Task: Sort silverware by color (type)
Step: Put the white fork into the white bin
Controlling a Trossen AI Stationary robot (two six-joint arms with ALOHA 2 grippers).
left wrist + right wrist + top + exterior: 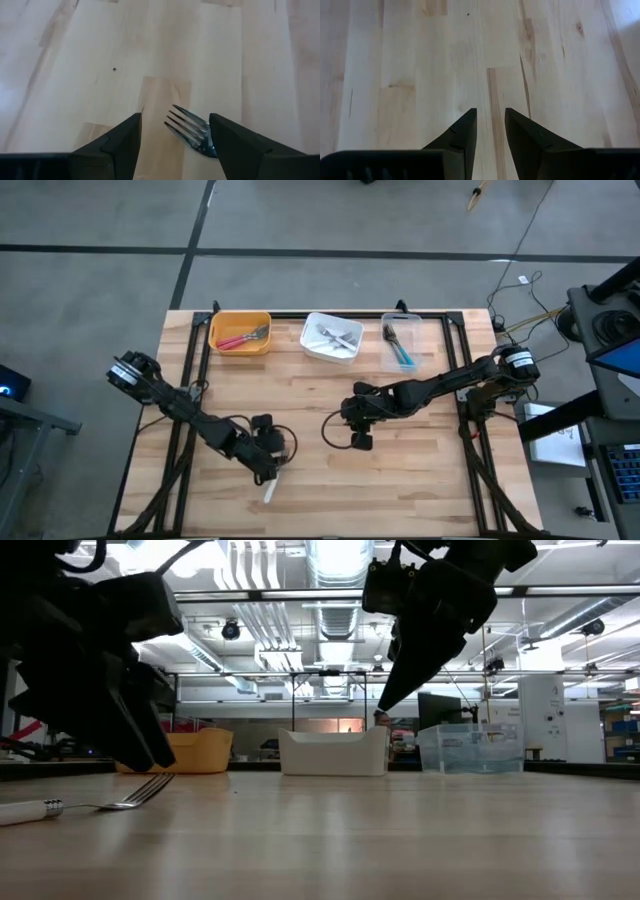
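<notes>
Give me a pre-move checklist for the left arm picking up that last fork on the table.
1. Left gripper open: ok, its dark fingers stand wide apart.
2. White-handled metal fork lying flat on the wooden table: ok.
3. Fork between the fingers: not ok, the tines sit close against one finger, off centre.
4. Handle clear to grasp: cannot tell, only the tines show in the left wrist view.
5. Right gripper out of the way: ok, it hangs above bare table, fingers slightly apart, holding nothing.
6. Square white bin reachable and unblocked: ok, it sits at the far edge between the orange and clear bins.
</notes>
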